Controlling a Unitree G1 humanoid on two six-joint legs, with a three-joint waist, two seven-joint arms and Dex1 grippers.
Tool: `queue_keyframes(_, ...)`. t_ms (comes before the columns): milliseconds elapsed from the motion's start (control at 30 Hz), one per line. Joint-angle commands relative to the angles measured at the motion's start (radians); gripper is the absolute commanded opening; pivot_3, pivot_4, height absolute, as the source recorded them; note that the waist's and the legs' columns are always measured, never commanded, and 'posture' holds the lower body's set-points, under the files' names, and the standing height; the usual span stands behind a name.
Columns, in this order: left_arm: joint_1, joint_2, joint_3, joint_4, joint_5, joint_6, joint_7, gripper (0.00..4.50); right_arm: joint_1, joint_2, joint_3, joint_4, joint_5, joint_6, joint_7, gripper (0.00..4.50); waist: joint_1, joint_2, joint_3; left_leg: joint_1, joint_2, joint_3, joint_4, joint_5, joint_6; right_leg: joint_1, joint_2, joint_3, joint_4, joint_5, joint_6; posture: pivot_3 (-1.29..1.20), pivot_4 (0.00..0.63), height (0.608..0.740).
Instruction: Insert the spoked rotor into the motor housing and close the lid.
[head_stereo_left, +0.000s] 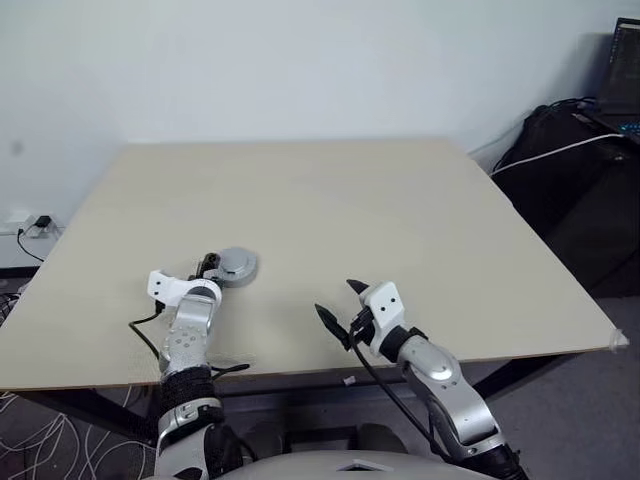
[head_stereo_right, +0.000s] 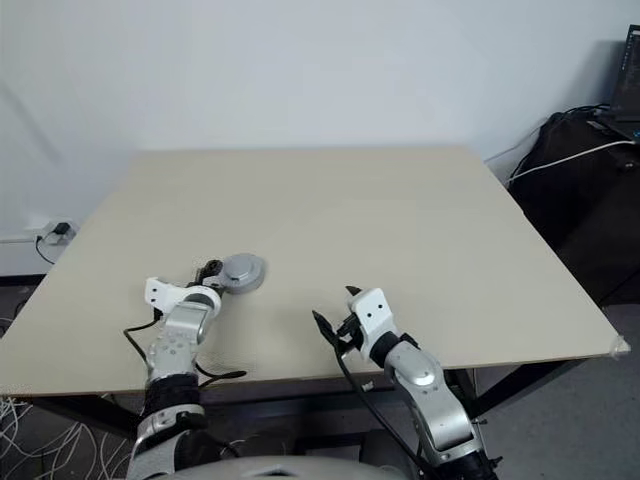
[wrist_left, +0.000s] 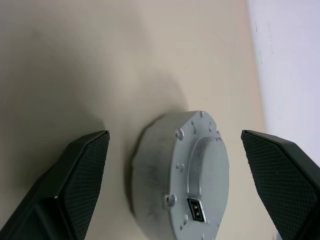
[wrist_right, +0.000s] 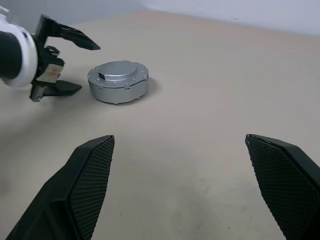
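Left gripper (wrist_right: 62, 62) stands wide open just beside the closed motor (wrist_right: 118, 81), fingers clear of its wall and holding nothing. Right gripper (head_stereo_left: 340, 303) is likewise spread wide and empty, hovering over the table (head_stereo_left: 400, 220) near its front edge, well apart from the motor. That motor sits on the table toward the robot's left, with the lid (wrist_left: 200, 165) on top, raised middle and small connector showing (no wheel or copper ring lies loose anywhere in sight). The lid looks seated flush, though its far edge is hard to judge. My reading is that the job is essentially done, so the best move now is to draw the left arm straight back without brushing the casing, keeping both grippers clear.
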Motion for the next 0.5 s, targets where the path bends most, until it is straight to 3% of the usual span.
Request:
queue_keyframes(33, 0.197, -0.194, -0.086, -0.148, -0.041, 0.068, 0.04, 4.49, -0.005, 0.001, -0.028, -0.033, 0.014, 0.001, 0.007, 4.5, -0.003, 0.002, -0.001, 0.0, 0.0, 0.0, 0.0, 0.0, 0.0, 0.0, 0.0, 0.0, -0.001, 0.0, -0.001, 0.0, 0.0, 0.74)
queue_keyframes(200, 0.356, -0.06, -0.296, -0.375, 0.039, 0.117, -0.084, 4.49, 0.035, 0.016, -0.069, -0.029, 0.018, -0.029, -0.015, 4.5, -0.002, 0.006, -0.003, 0.002, -0.001, 0.002, -0.002, -0.003, 0.001, 0.0, -0.002, 0.001, 0.0, -0.006, -0.007, 0.0, 0.0, 0.74)
queue_keyframes(333, 0.433, 0.035, -0.395, -0.46, 0.208, -0.012, -0.216, 4.49, 0.07, 0.039, -0.09, -0.009, -0.014, -0.09, -0.053, 4.5, 0.011, 0.006, -0.001, 0.001, -0.001, 0.002, -0.002, -0.003, 0.001, 0.0, -0.003, 0.001, 0.0, -0.009, -0.005, 0.0, 0.0, 0.74)
queue_keyframes(500, 0.501, 0.141, -0.528, -0.458, 0.521, -0.245, -0.344, 4.49, 0.11, 0.047, -0.105, 0.018, -0.061, -0.164, -0.101, 4.5, 0.008, 0.01, 0.001, 0.001, 0.0, 0.004, -0.002, -0.003, 0.0, -0.001, -0.002, 0.001, 0.0, -0.009, -0.005, 0.0, 0.0, 0.74)
